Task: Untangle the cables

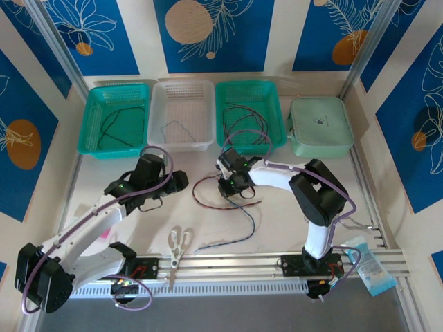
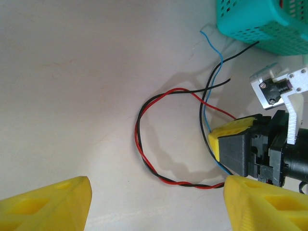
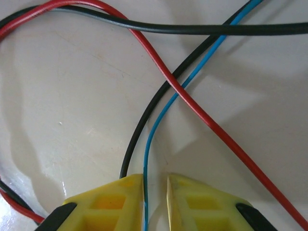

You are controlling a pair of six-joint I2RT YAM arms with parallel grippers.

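Note:
A tangle of thin cables lies on the white table between the arms. In it, a red and black twisted pair curls in a loop, and a blue cable and a black cable cross under a red one. My right gripper is down on the table with a narrow gap between its fingers. The blue cable runs through that gap against one finger, and the black one passes under that finger. My left gripper hovers wide open beside the loop, holding nothing, a little left of the right gripper.
Along the back stand a green basket with a black wire, a white basket with a thin wire, a second green basket with more wires, and a mint lidded box. Scissors lie near the front rail.

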